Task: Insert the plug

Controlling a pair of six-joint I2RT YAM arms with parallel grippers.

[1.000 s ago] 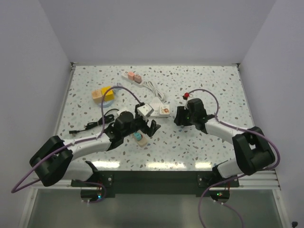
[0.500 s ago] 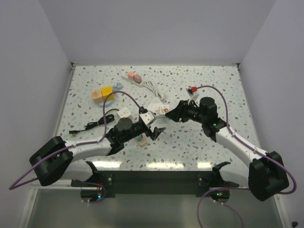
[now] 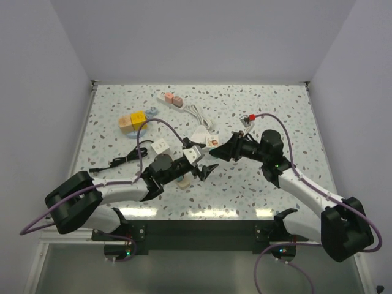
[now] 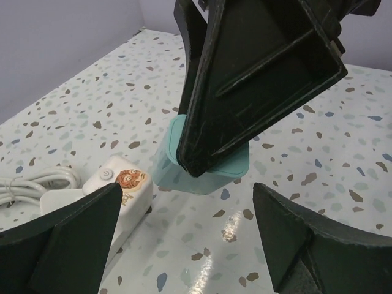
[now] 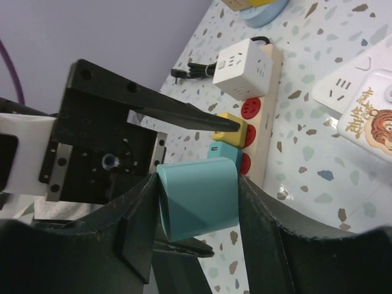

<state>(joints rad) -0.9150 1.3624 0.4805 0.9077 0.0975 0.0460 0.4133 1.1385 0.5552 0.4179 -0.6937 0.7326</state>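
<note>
My right gripper (image 5: 199, 205) is shut on a teal plug (image 5: 197, 196) and holds it above the table. In the left wrist view the teal plug (image 4: 211, 174) shows under my right gripper's black finger (image 4: 245, 79). My left gripper (image 4: 199, 239) is open and empty, its fingers either side of bare table just below the plug. From the top, my left gripper (image 3: 206, 169) and my right gripper (image 3: 222, 151) nearly meet at mid-table. A beige power strip (image 5: 264, 131) with red sockets carries a yellow and a teal plug; it lies beside my left gripper (image 5: 184, 117).
A white tiger-print adapter (image 3: 212, 142) lies just behind the grippers, also in the left wrist view (image 4: 122, 187). A white cube socket (image 3: 160, 146) sits on the strip's end. A white strip with pink plugs (image 3: 171, 99), yellow blocks (image 3: 133, 121) and a black cable (image 3: 113, 162) lie left and back.
My right arm has risen and reached left with the teal plug toward my left gripper. My left gripper has shifted slightly right and nearer.
</note>
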